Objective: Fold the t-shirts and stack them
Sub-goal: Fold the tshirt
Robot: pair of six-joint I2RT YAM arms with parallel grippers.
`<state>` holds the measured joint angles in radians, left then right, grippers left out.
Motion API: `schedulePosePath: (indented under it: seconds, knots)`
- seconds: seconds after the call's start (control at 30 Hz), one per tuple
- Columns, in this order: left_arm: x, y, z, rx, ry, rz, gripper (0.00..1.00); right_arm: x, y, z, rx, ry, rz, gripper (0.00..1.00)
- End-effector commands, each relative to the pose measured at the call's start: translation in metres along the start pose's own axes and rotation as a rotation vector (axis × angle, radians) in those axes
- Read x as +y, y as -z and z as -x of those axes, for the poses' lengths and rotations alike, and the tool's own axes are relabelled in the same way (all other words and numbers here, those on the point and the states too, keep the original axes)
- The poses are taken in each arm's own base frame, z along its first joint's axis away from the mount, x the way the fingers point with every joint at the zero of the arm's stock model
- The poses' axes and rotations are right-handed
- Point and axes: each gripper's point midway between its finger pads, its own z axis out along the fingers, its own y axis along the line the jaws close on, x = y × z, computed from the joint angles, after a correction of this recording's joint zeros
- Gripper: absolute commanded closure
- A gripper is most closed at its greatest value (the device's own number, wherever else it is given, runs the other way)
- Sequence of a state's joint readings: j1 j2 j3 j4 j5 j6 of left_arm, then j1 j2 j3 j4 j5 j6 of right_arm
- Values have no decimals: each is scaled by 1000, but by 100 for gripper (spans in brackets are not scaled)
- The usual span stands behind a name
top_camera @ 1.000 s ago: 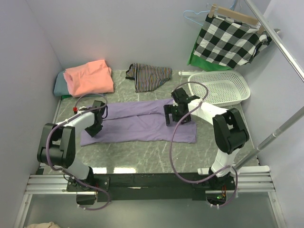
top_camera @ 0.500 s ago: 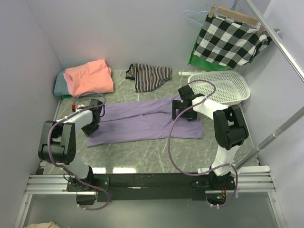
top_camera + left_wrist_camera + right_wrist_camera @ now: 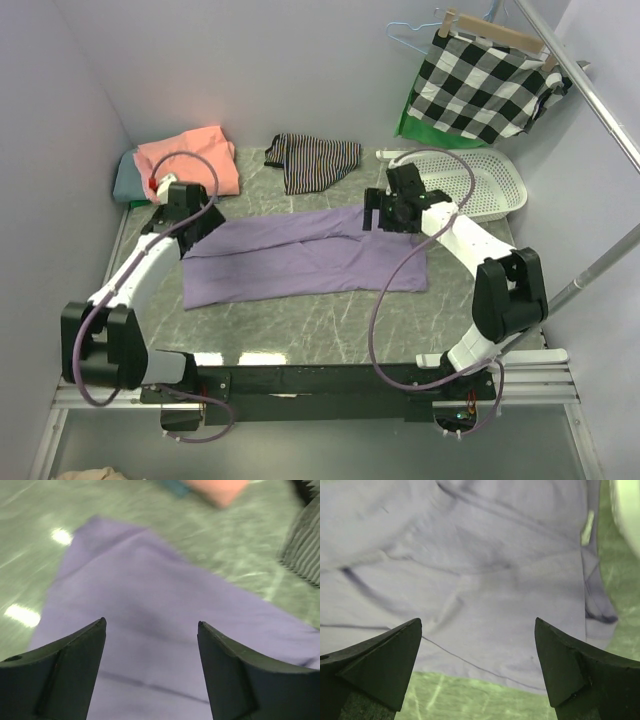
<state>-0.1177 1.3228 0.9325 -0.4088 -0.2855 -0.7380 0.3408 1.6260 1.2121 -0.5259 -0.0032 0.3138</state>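
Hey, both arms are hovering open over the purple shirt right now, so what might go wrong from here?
1. The left gripper hangs close to the salmon-pink shirt, so a careless reach could nudge that pile.
2. The lavender shirt lies wrinkled with uneven edges, so the next fold may come out crooked.
3. The right arm's cable loops across the shirt's near edge and might snag or drag it.

- The left arm (image 3: 135, 275) and right arm (image 3: 458, 238) had white links and black joints.
- A lilac cable (image 3: 372, 335) looped along each.
- The left pincer (image 3: 151, 630) and right pincer (image 3: 477, 630) had matt black wedge fingers.
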Motion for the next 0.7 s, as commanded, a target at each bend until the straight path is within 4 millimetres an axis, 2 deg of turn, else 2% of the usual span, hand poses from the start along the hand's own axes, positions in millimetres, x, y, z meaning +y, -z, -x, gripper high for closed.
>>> schedulePosePath:
  seconds: [0.0, 0.03, 0.1, 0.13, 0.2, 0.33, 0.43, 0.47, 0.5, 0.57, 0.63, 0.67]
  knots:
    - [-60, -22, 18, -4, -95, -210, 20, 13, -7, 21, -35, -44, 23, 0]
    - [-57, -42, 4, 45, -110, -184, 20, 13, -12, 20, -25, -48, 19, 0]
    - [-65, -56, -3, 89, -126, -196, 21, 13, -26, 16, 4, -60, 9, 0]
    - [-63, -70, -18, 137, -138, -183, 22, 13, -31, 15, 17, -60, 9, 0]
    - [-63, -78, -28, 175, -140, -182, 23, 17, -41, 13, 46, -69, 18, 0]
    - [-46, -92, -52, 246, -130, -110, 25, 19, -58, 7, 87, -85, 17, 0]
    - [-33, -90, -75, 301, -132, -70, 27, 18, -70, 3, 129, -83, 2, 0]
    - [-24, -88, -87, 331, -134, -50, 28, 20, -72, 9, 128, -83, 2, 0]
    - [-19, -86, -96, 356, -129, -35, 30, 17, -80, 0, 166, -77, -8, 0]
    - [-5, -77, -124, 424, -147, -1, 33, 24, -85, 3, 181, -71, 19, 0]
    - [-3, -63, -144, 461, -165, -3, 32, 29, -92, -3, 217, -57, 37, 0]
    - [5, -53, -162, 511, -164, 11, 32, 35, -92, 7, 204, -46, 56, 0]
